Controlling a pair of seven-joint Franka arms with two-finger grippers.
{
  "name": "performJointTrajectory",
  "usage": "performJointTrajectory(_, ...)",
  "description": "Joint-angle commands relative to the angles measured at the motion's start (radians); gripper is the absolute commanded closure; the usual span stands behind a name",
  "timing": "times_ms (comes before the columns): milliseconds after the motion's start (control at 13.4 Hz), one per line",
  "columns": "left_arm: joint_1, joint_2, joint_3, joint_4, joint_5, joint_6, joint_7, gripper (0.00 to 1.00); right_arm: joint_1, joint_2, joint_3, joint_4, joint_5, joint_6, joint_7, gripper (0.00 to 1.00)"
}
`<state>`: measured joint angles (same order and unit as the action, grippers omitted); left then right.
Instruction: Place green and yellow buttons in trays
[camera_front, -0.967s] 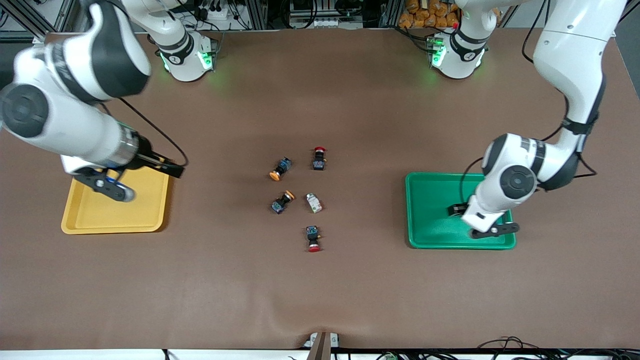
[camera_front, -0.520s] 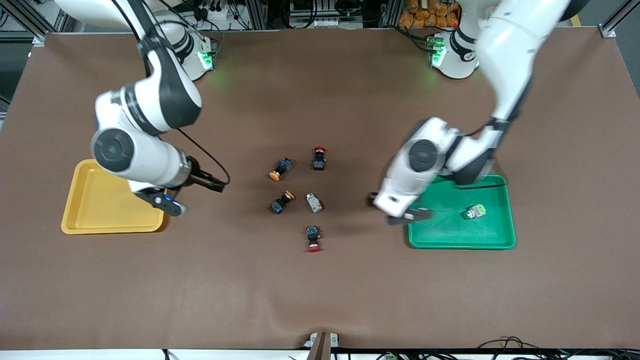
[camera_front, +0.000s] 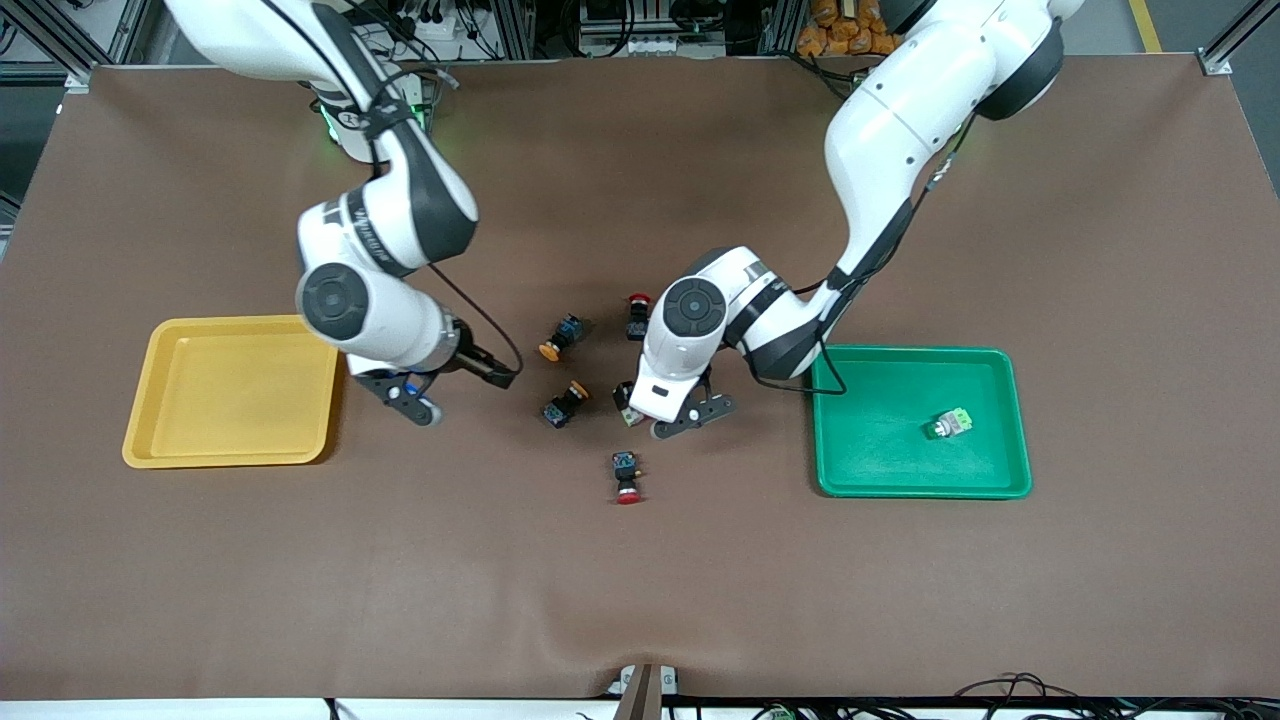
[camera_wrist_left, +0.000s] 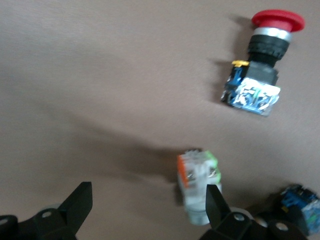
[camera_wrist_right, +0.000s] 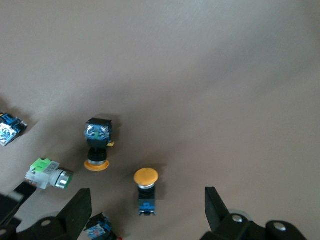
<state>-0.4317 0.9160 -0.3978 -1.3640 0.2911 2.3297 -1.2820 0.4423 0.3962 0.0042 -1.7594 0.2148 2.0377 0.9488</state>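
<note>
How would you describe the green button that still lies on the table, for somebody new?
Look at the cluster of buttons between the yellow tray and the green tray. The green button is its only white-bodied switch, under the left end effector.

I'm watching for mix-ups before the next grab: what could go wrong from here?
The open left gripper hangs over the green button, which lies close to a yellow-capped button; a skewed descent might knock it aside. The open right gripper is near two yellow-capped buttons lying among red-capped switches, so a wrong pick seems possible. Both arms converge on one cluster and could collide.
</note>
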Motion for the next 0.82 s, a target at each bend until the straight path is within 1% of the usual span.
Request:
performJointTrajectory(0, -0.033, 0.067, 0.016, 0.065, -0.012, 0.080, -0.057, 0.00, 0.026, 0.021, -0.009, -0.006, 0.014, 0.035, 0.042, 0.00)
performJointTrajectory(223, -0.050, 0.083, 0.019, 0.072, -0.012, 0.111, -0.065, 0.00, 0.038, 0.039, -0.009, -0.005, 0.014, 0.044, 0.044, 0.00)
performJointTrajectory(297, -0.051, 0.086, 0.028, 0.069, -0.012, 0.111, -0.065, 0.07, 0.039, 0.043, -0.009, -0.006, 0.014, 0.050, 0.044, 0.00)
performJointTrajectory(372, -0.051, 0.095, 0.031, 0.068, -0.012, 0.111, -0.065, 0.26, 0.044, 0.052, -0.009, -0.006, 0.014, 0.050, 0.044, 0.00)
performJointTrajectory(446, -0.051, 0.098, 0.031, 0.066, -0.010, 0.111, -0.062, 0.57, 0.044, 0.053, -0.009, -0.006, 0.015, 0.050, 0.044, 0.00)
performJointTrajectory(520, -0.051, 0.090, 0.031, 0.063, 0.003, 0.111, -0.050, 0.99, 0.047, 0.055, -0.009, -0.006, 0.015, 0.052, 0.045, 0.00)
performJointTrajectory(743, -0.030, 0.041, 0.031, 0.050, 0.008, 0.074, -0.014, 1.00, 0.070, 0.072, -0.009, -0.006, 0.014, 0.091, 0.111, 0.00)
